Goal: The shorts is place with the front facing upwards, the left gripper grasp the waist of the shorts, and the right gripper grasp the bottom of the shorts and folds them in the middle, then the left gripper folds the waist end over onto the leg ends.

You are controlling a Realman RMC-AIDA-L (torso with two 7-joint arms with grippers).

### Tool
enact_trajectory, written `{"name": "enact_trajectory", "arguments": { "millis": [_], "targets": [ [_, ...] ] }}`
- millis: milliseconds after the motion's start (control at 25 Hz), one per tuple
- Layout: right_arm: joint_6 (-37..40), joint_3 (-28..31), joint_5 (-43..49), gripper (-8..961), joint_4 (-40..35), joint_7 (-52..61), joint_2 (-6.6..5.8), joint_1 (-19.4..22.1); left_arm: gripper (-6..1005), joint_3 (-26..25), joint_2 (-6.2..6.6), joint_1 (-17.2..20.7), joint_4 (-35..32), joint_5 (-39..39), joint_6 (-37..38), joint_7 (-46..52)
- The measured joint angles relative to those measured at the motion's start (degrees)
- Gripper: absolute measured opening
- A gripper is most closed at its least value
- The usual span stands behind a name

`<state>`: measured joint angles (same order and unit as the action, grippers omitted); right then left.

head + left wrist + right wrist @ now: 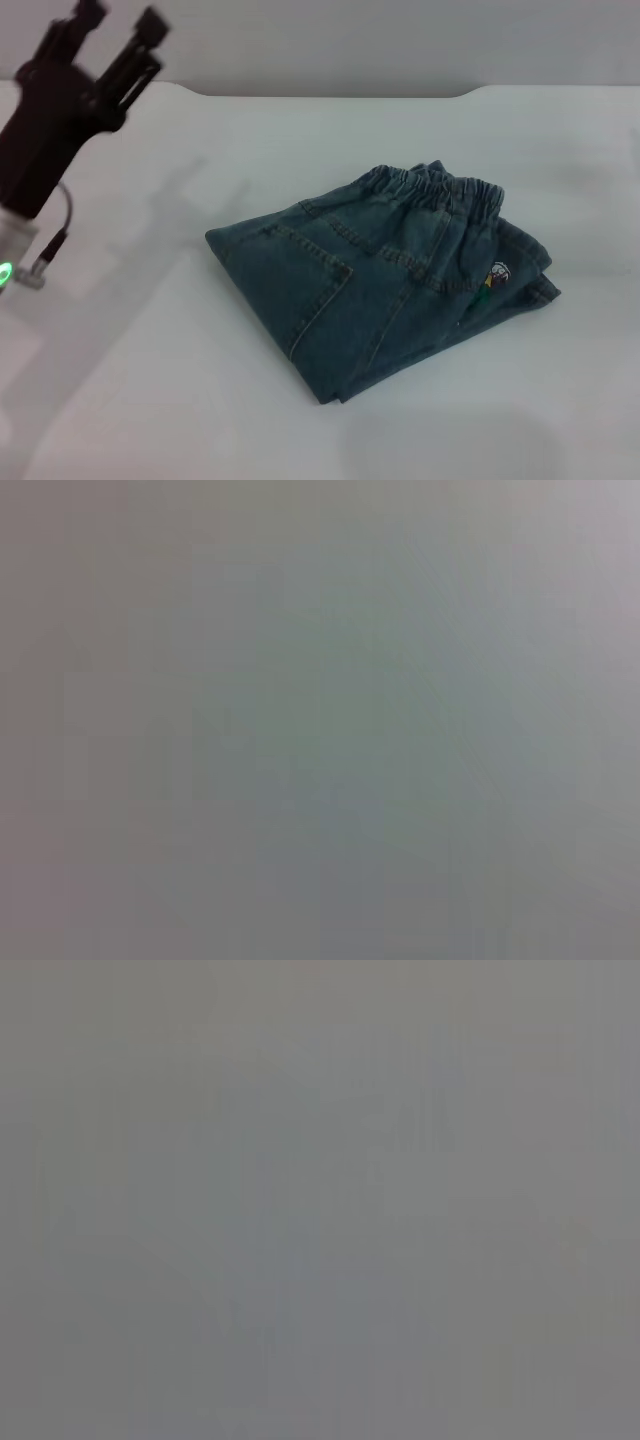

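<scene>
At the far left of the head view the left gripper (118, 35), a black two-fingered claw on a black arm with a silver ribbed cuff and a small green light, is raised above the table's left side, well apart from the cloth; its two fingers stand spread with a clear gap between them, and they hold nothing; a thin cable loops beside the cuff; the arm's soft shadow falls across the surface toward the middle. To the right of it, near the centre, lie the shorts (370, 280), blue-green washed denim, folded into a compact bundle with the back side up; a stitched patch pocket (320, 275) shows on the left half of the bundle; the waist of the shorts (440, 190), a gathered elastic denim band, lies along the far upper edge of the bundle; below it at the right edge the leg ends (535, 275) peek out from under the top layer, just beside a small cartoon embroidery (497, 273). Nothing stands between the claw and the bundle. The shorts rest on a white table (150, 400) with a smooth matt top; its far edge meets a pale grey wall. The right gripper does not appear in the head view; both wrist views show only a featureless grey field.
</scene>
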<state>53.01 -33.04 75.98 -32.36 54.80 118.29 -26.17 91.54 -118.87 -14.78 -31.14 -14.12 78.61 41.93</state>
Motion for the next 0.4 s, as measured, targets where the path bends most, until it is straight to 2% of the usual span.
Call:
{"name": "enact_trajectory", "arguments": {
  "millis": [80,240,400],
  "targets": [
    [0.3,0.0,-2.0,336,0.7,-2.4,-0.03,-0.1,840,2.5,-0.13,-0.2,4.2,5.9,1.4,-2.8],
    [1.2,-0.1,-7.0,336,2.5,-8.5,-0.18,-0.1,840,8.6,-0.13,0.1,7.2,15.1,1.6,-6.1],
    [2.0,0.1,-9.3,336,3.4,-10.3,-0.33,0.1,840,12.1,-0.07,0.3,7.8,18.5,1.4,-7.0]
  ]
}}
